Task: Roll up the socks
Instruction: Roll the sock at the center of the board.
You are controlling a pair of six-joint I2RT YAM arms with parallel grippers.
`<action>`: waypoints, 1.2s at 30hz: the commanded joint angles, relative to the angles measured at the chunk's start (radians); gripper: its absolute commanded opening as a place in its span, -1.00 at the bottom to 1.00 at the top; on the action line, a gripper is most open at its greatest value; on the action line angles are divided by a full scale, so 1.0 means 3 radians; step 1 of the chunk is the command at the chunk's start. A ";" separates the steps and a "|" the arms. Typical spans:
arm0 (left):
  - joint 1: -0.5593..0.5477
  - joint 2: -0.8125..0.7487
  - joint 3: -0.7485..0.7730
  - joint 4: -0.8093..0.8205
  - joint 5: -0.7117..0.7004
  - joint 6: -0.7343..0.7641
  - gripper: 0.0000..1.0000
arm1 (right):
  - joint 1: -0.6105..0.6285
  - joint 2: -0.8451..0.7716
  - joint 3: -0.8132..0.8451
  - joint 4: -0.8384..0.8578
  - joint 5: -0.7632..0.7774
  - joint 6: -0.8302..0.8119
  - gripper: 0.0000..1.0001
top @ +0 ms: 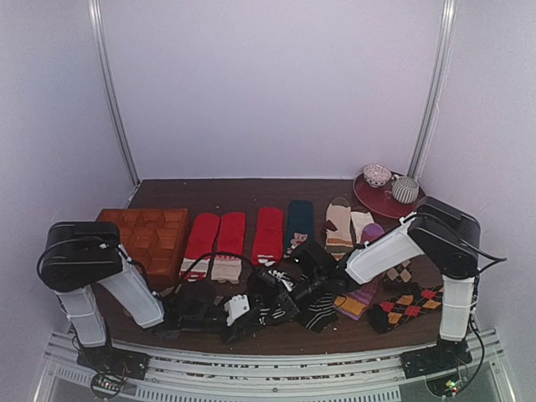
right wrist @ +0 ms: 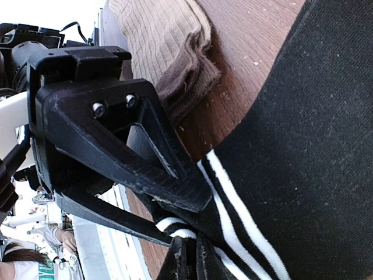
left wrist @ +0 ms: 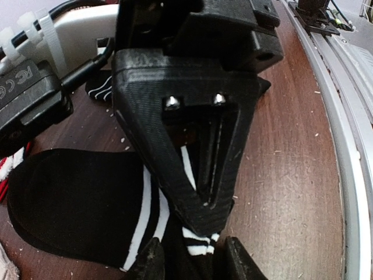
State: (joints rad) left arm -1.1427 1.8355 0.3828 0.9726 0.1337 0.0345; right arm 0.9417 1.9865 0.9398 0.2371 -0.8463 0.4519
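Dark wood makes up the table (top: pixel 209 188), the biggest thing we see, with both arms reaching in from its near edge and meeting low at the front centre. Behind them lie a wooden tray (top: pixel 151 234) and a row of flat socks, the red socks (top: pixel 230 239) among them. A red plate (top: pixel 377 203) sits at the back right, carrying two cups.

Between the arms lies the black sock (left wrist: pixel 76 198), flat on the wood, with white bands at its cuff. The thinly striped sock (top: pixel 319 315) lies just beside the right arm's wrist. We judge the rolling hardly begun. The black sock is spread out with no curl showing, and the striped one sits apart from it, so nearly all the work is left.

The overhead view shows the striped sock and the other socks and things on the table. It loses the cuff among dark parts. The right wrist view shows the right gripper (right wrist: pixel 186 224) with fingers pinched together on the banded cuff, and a tan ribbed sock (right wrist: pixel 163 41) beyond. The left wrist view shows one finger of the right gripper lying over the same bands. The left gripper's fingertips show apart on either side of the cuff, but we cannot tell whether it grips.
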 commanded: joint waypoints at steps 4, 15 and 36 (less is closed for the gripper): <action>-0.0011 0.0085 -0.0027 0.0113 0.0001 -0.0057 -0.46 | -0.0016 0.0206 -0.0198 -0.0581 0.0223 -0.0003 -0.94; -0.0011 0.0115 -0.0031 0.0046 -0.0017 -0.0079 -1.00 | -0.0016 0.0177 -0.0184 -0.0548 0.0177 0.0016 -0.80; -0.0011 0.0101 -0.0108 -0.0431 0.0117 -0.0883 -1.00 | 0.0360 -0.1732 -0.1384 0.0859 0.1939 -0.1651 0.10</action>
State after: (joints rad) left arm -1.1427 1.8458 0.3817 0.9901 0.1459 -0.1669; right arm 1.0142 1.4494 0.5797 0.3740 -0.4679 0.0975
